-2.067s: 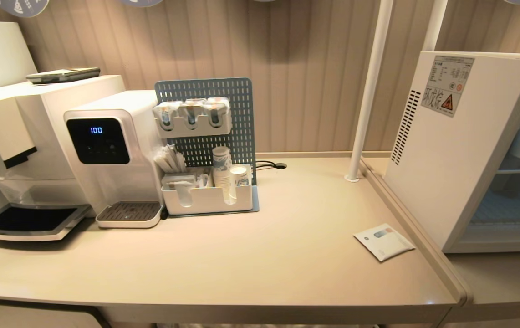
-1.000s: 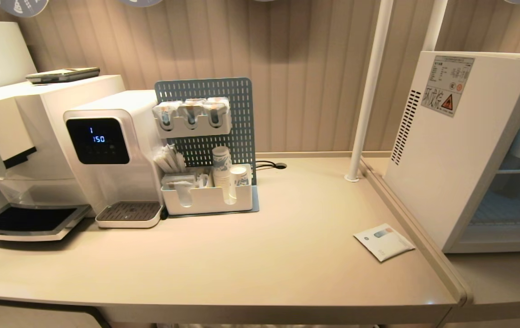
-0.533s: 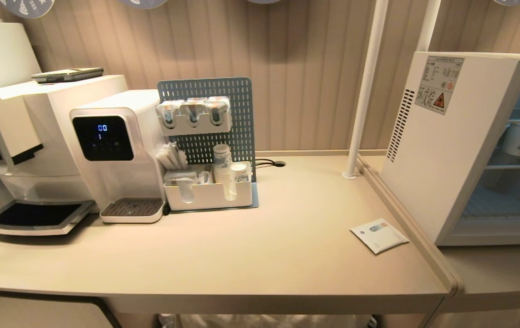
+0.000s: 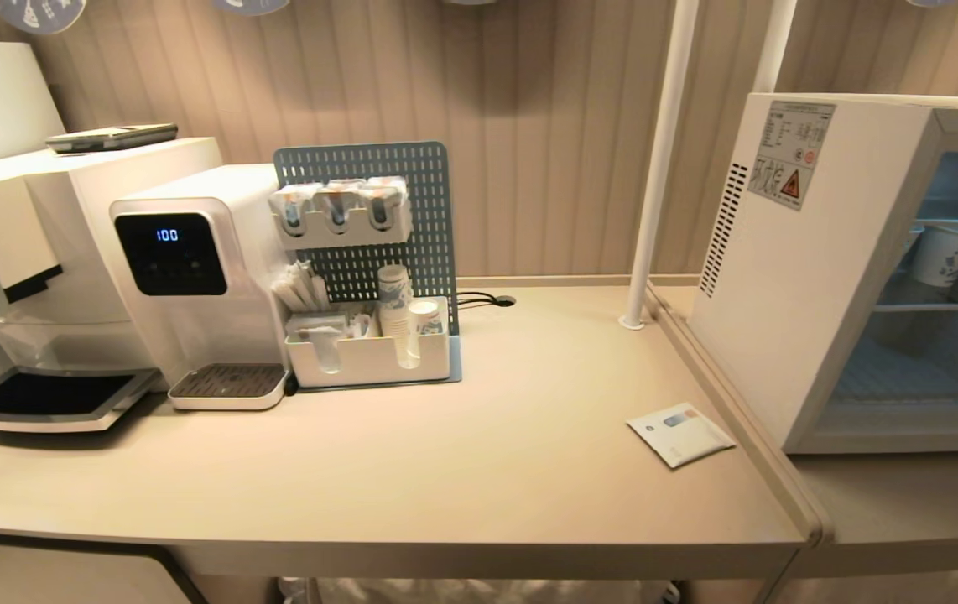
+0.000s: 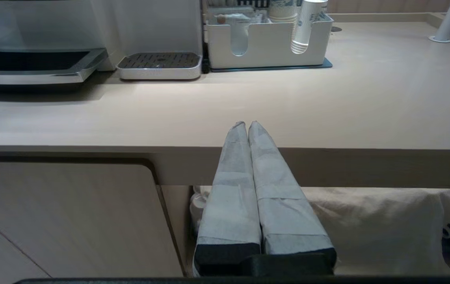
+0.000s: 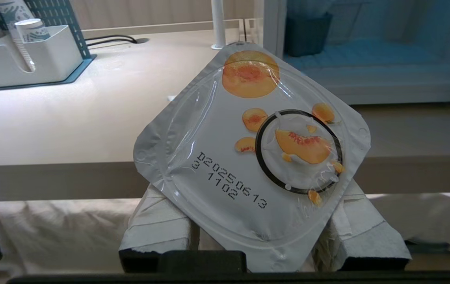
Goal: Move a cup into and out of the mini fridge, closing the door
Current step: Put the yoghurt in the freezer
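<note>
We grip small white foil-lidded cup (image 6: pixel 248 157) in right gripper (image 6: pixel 264 232); left gripper (image 5: pixel 247 128) closed, empty, below counter edge.

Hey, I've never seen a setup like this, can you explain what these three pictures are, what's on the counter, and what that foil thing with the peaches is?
These come from a two-armed robot. The wide picture is taken from its head, looking down at a counter; neither arm shows there. On the counter stand a coffee machine, a water dispenser, a caddy with paper cups, and a flat sachet. At the right is the mini fridge; its inside shows, with a patterned paper cup on a shelf.

The other two pictures come from cameras on the wrists. The left gripper is shut and empty, low at the counter's front edge. The right gripper holds the cup, a small tub; you see its foil lid with peaches, facing the camera.
</note>
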### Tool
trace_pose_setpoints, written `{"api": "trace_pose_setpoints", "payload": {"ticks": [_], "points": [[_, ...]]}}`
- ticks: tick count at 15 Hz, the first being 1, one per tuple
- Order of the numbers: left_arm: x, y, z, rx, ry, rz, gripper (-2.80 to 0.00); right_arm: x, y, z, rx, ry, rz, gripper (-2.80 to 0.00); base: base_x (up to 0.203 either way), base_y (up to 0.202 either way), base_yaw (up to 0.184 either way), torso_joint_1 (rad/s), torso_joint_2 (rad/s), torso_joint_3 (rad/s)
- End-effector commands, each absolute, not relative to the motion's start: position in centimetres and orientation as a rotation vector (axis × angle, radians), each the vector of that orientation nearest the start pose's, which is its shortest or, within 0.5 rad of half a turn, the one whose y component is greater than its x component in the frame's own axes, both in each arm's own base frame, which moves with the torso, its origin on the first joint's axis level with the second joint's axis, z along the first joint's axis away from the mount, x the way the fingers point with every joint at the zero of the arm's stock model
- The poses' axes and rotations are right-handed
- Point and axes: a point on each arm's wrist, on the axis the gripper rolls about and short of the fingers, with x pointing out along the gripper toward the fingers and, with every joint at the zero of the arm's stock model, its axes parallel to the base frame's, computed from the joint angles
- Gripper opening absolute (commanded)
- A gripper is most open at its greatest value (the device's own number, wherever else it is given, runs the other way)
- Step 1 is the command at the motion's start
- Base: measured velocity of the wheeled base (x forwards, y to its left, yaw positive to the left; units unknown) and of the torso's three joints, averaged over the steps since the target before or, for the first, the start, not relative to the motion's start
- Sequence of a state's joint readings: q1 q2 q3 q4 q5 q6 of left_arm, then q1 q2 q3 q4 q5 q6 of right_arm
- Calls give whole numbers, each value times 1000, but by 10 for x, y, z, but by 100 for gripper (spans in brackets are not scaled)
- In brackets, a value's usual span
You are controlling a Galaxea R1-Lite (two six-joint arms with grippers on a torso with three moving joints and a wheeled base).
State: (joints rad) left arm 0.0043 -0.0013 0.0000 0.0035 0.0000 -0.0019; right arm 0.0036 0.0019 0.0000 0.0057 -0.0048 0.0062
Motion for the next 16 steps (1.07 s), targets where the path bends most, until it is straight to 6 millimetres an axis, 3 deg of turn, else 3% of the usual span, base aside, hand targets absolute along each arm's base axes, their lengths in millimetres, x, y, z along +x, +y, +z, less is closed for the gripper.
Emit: {"api": "trace_pose_setpoints", "payload": {"ticks": [1,16], "points": [[-23,0,75,-3,3,3,-280,-22,0,75,6,12,-2,-280,0,-198,1,-4,-4,2],[-23,0,75,-3,3,3,-280,-22,0,75,6,12,-2,-280,0,-194,0,2,2,2]]}}
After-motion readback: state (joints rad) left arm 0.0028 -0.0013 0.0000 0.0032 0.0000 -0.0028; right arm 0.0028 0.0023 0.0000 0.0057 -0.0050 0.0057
